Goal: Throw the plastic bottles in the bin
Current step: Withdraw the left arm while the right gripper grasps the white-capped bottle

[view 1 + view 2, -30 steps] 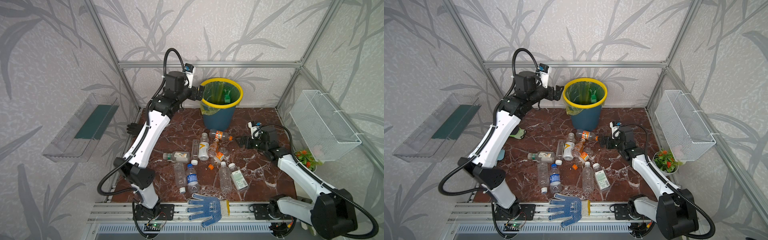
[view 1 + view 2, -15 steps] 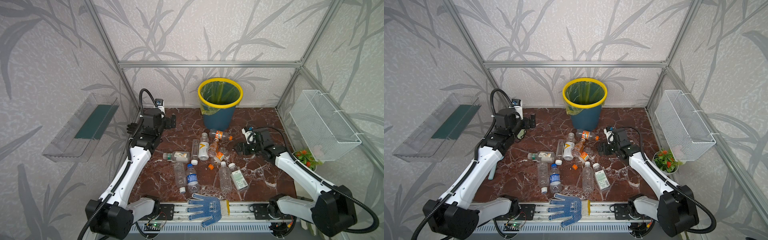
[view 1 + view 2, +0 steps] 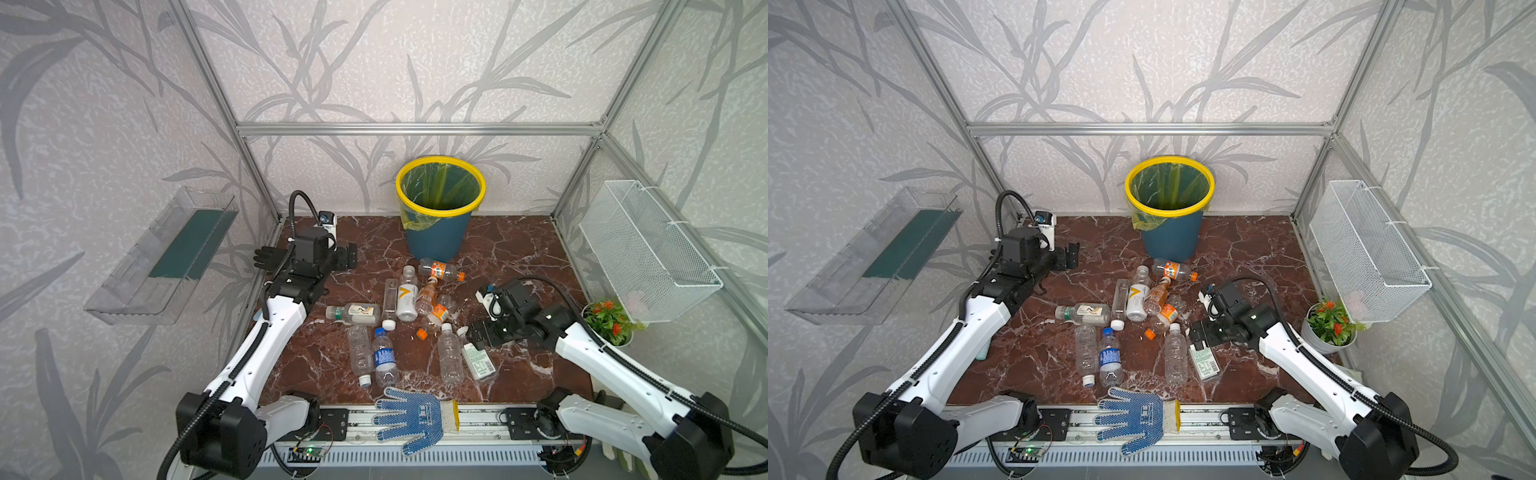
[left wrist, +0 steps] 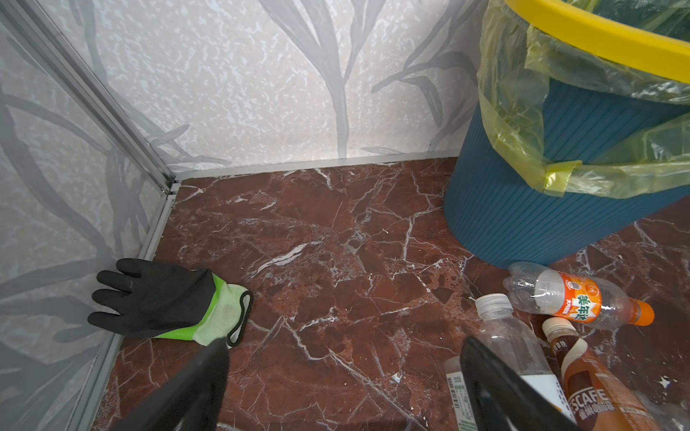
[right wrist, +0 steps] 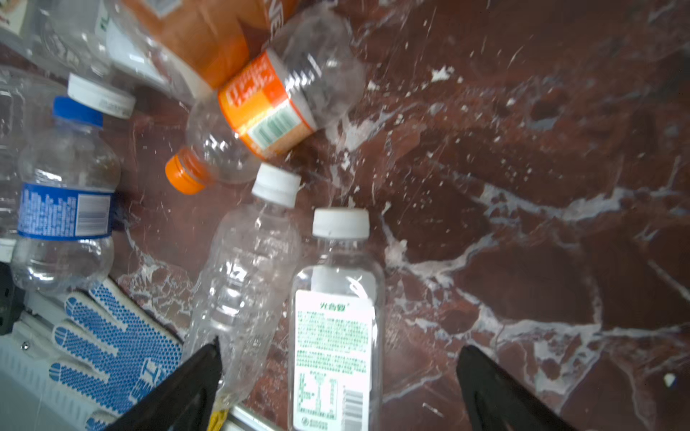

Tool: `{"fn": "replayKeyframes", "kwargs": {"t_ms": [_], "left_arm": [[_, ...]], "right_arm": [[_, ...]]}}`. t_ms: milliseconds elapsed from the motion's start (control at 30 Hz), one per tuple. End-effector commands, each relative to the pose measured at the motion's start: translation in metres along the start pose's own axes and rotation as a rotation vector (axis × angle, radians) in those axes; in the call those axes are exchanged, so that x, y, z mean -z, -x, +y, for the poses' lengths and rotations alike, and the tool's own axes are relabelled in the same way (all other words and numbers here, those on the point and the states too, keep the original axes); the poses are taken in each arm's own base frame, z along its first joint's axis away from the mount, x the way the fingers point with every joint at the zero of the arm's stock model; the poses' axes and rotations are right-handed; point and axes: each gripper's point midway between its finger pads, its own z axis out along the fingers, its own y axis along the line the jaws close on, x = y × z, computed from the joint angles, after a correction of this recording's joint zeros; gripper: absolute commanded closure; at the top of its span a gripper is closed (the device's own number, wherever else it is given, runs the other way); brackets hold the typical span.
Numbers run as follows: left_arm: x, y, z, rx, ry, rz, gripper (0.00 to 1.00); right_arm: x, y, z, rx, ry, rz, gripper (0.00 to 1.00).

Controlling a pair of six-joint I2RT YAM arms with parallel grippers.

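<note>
Bottles waiting, bin standing open: about a dozen plastic bottles (image 3: 406,299) lie on their sides in a loose heap at the middle of the red marble table (image 3: 511,257). All of them are outside the bin (image 3: 436,241), which stands upright at the back edge with its yellow rim and liner bag facing up. An orange-labelled bottle (image 3: 440,270) lies just in front of the bin's foot. The left gripper (image 3: 347,257) hangs over bare marble toward the back-left corner, its jaws spread wide with nothing between them. A black-and-green glove (image 4: 160,298) lies against the left edge just beside it. The right gripper (image 3: 473,334) sits low over the right side of the heap, its jaws also parted and grasping nothing. In the right wrist view they straddle a flat bottle with a green-printed label (image 5: 336,336), which lies beside a bare clear bottle (image 5: 242,280). Whether a finger touches either bottle cannot be told. A blue-dotted glove (image 3: 409,417) lies across the front edge. A potted plant (image 3: 609,322) stands by the right edge, under a white wire basket (image 3: 648,249) on the right wall. A clear tray (image 3: 162,257) hangs on the left wall.
</note>
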Motion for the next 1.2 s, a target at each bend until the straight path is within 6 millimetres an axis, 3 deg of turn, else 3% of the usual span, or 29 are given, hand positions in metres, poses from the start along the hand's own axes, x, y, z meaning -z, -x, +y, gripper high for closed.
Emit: {"fn": "replayKeyframes", "kwargs": {"t_ms": [0,167,367,633,1167], "left_arm": [[0.001,0.008,-0.002,0.024,-0.018,-0.019,0.04],[0.003,0.009,0.002,0.014,0.005,-0.024,0.04],[0.003,0.01,0.003,0.011,0.01,-0.027,0.04],[0.004,0.01,0.003,0.004,0.009,-0.026,0.04],[0.003,0.008,0.0,0.008,-0.012,-0.019,0.04]], "right_arm": [[-0.005,-0.02,-0.01,-0.111,-0.075,0.059,0.01],[-0.027,-0.039,-0.009,-0.172,-0.099,0.121,0.01],[-0.043,-0.042,0.0,-0.122,-0.101,0.158,0.01],[-0.061,-0.048,-0.008,-0.109,-0.159,0.197,0.0],[-0.076,-0.041,-0.02,-0.095,-0.249,0.207,0.23]]}}
